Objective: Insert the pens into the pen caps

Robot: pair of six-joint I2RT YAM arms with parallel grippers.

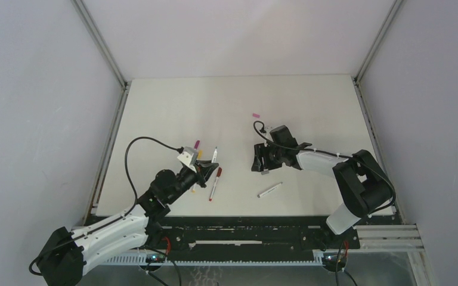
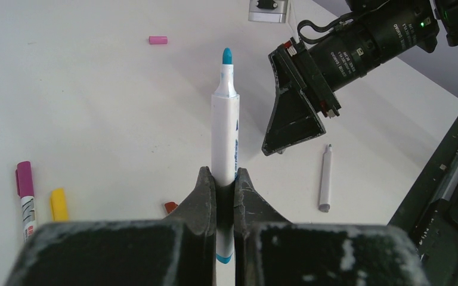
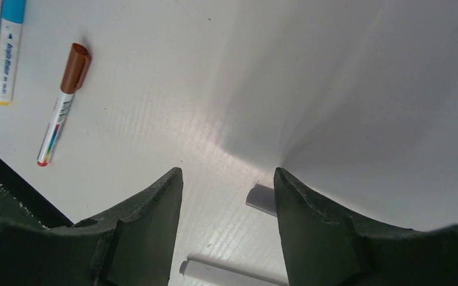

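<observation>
My left gripper [image 2: 223,174] is shut on a white pen with a teal tip [image 2: 225,119], which points away from me above the table; this gripper is also in the top view [image 1: 209,170]. My right gripper [image 3: 228,174] is open, low over the table [image 1: 260,161]. A small grey cap [image 3: 261,199] lies just inside its right finger [image 3: 310,220]. A white-grey pen [image 3: 226,274] lies below the jaws and shows in the top view [image 1: 269,189]. A pink cap [image 1: 256,115] lies farther back.
A pen with a dark red cap [image 1: 215,182] lies by the left gripper. A magenta-capped pen [image 2: 25,190] and a yellow piece [image 2: 59,204] lie to the left. The table's front edge and the black rail [image 1: 244,223] are near.
</observation>
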